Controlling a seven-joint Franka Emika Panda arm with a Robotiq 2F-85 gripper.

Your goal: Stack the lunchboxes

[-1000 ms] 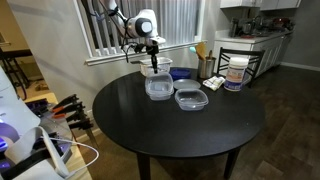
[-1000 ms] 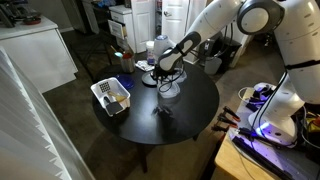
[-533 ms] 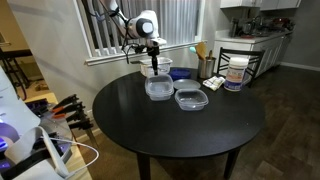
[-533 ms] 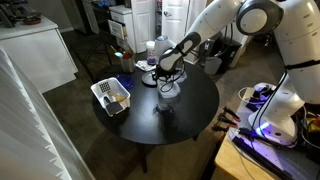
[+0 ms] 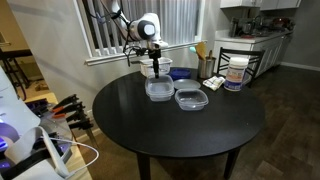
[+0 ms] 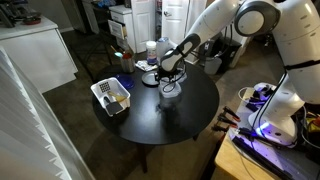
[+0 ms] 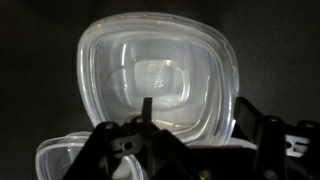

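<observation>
Gripper (image 5: 152, 66), spread and empty, has moved down slightly toward the two-box stack (image 5: 158, 88).

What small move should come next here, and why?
Probably ease the pincer straight down a little. In an exterior view it hangs just above the clear rounded-rectangular plastic lunchbox, and the wrist view shows such a box filling the frame beneath it. The pincer holds nothing.
</observation>
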